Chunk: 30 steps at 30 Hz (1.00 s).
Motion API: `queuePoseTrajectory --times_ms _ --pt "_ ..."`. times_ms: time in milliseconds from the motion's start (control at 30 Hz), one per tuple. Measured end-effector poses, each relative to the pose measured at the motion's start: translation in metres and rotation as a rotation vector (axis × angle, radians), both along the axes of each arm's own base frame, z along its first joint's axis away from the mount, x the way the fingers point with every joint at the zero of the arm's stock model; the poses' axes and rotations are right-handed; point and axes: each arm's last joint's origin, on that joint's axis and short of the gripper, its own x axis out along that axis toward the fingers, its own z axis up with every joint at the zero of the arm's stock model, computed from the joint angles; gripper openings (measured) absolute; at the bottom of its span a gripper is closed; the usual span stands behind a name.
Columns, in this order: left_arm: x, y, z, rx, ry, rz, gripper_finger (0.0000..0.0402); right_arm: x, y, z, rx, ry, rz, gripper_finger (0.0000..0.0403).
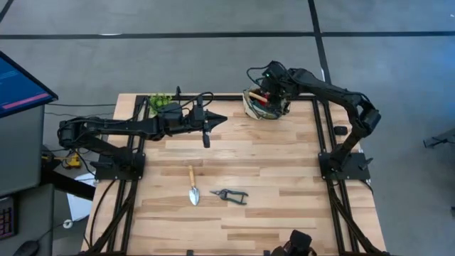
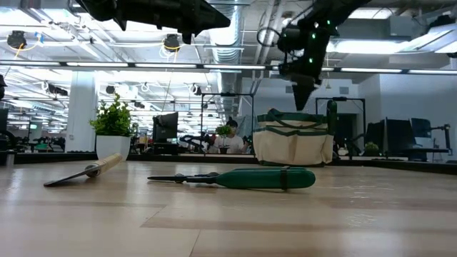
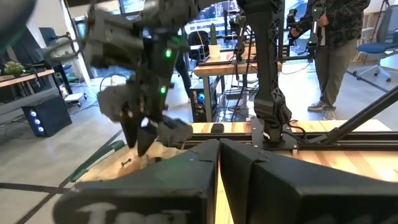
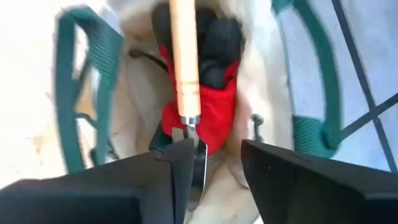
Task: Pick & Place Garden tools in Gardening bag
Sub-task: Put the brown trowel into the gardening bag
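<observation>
The beige gardening bag (image 1: 254, 107) with green trim stands at the table's far edge, right of the middle; it also shows in the low view (image 2: 293, 139). My right gripper (image 4: 217, 155) is open right above its mouth, pointing down (image 1: 274, 92). Inside lie a wooden-handled tool (image 4: 185, 56), a red-and-black bundle (image 4: 214, 112) and dark tools. A wooden-handled trowel (image 1: 192, 186) and pruners (image 1: 229, 194) lie flat on the table near its front. My left gripper (image 1: 222, 119) is shut and empty, held above the table's middle. My right gripper is open over the bag. The wooden-handled tool's metal neck (image 4: 194, 134) shows right beside one finger (image 4: 180, 165). I cannot tell whether that finger touches it. The tool's handle lies on the things inside the bag.
A small green potted plant (image 1: 160, 103) stands at the far left corner, next to my left arm. Black frame rails (image 1: 323, 142) run along the table's left and right sides. A person (image 3: 336, 37) stands beyond the table in the left wrist view.
</observation>
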Motion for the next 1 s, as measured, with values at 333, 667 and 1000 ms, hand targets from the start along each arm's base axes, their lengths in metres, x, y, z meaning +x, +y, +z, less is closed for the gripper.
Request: queuePoseTrajectory --times_ms 333,667,1000 --pt "-0.014 -0.003 0.004 0.056 -0.012 0.0 0.0003 -0.004 0.04 0.061 0.007 -0.227 0.167 0.0021" --pt "-0.084 -0.022 -0.01 0.064 -0.091 -0.008 0.0003 -0.037 0.092 0.068 -0.11 -0.585 0.351 0.0003" --pt "-0.111 -0.033 -0.027 0.031 -0.139 -0.042 0.0003 -0.061 0.136 0.031 -0.138 -0.937 0.51 0.0001"
